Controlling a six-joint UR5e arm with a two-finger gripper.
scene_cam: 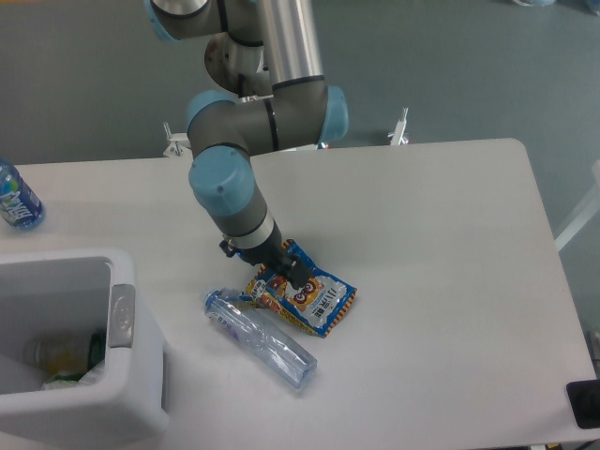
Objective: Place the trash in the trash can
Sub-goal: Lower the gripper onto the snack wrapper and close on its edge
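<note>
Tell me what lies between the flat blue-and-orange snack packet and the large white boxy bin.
In the camera view, the crushed clear plastic bottle lies between the flat blue-and-orange snack packet and the large white boxy bin; otherwise only bare white table.

A white counter (441,216) with rounded corners fills most of the view, set over a grey floor (84,75). At the counter's far left edge stands a bottle (15,196) with a blue label, cut off in part by the picture's border. Behind the counter's back edge, white metal brackets (174,142) show on the left and another (401,127) on the right. A dark object (583,404) sits at the lower right corner, too cropped to tell what.
</note>
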